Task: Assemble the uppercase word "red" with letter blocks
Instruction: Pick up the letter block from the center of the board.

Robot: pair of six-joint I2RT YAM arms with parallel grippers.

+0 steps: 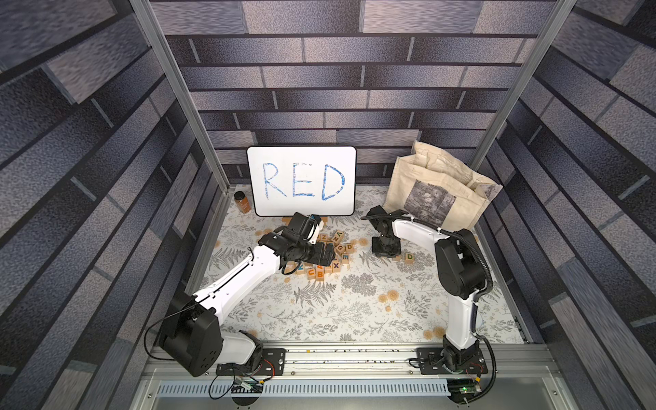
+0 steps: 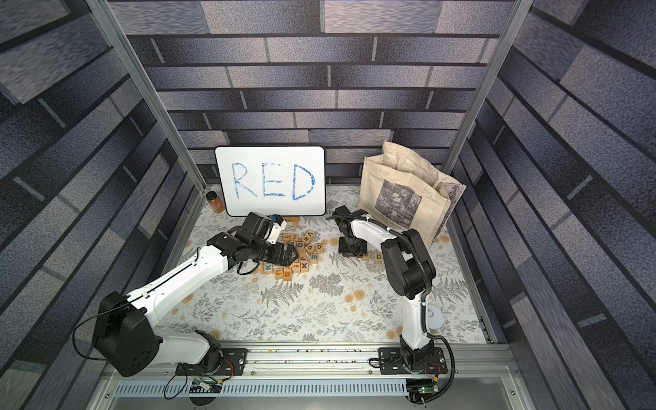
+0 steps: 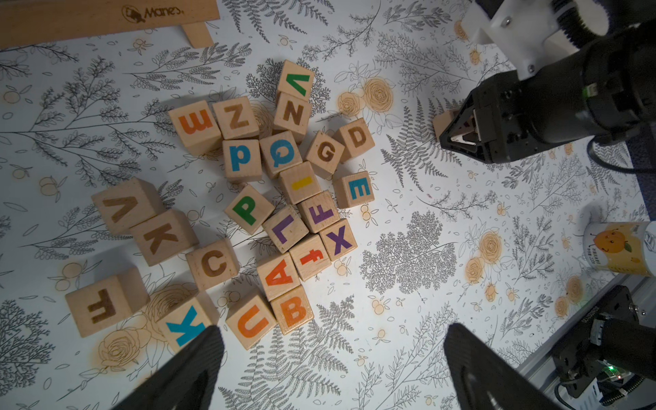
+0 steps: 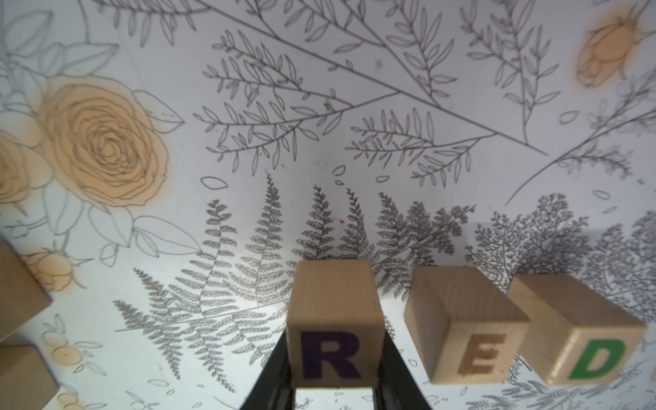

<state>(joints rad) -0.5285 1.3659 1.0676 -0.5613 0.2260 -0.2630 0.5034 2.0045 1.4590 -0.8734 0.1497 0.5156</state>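
My right gripper [image 4: 333,387] is shut on the purple R block [image 4: 335,330], one finger against each side. Beside it in a row stand a brown-lettered E block [image 4: 472,330] and a green-lettered D block [image 4: 582,333], with a small gap between R and E. In a top view the right gripper [image 1: 385,248] points down beside the green D [image 1: 410,256]. A teal E block [image 3: 355,190] and a brown-orange D block [image 3: 356,138] lie at the edge of the pile. My left gripper [image 3: 330,355] hangs open over the cloth beside the pile's U and B blocks.
Several other letter blocks [image 3: 248,209] lie heaped mid-table. The white board [image 1: 301,181] reading RED leans at the back on a wooden stand [image 3: 106,17]. A tote bag [image 1: 440,191] stands back right, a spice jar [image 1: 242,202] back left, a can [image 3: 619,248] near the right arm's base.
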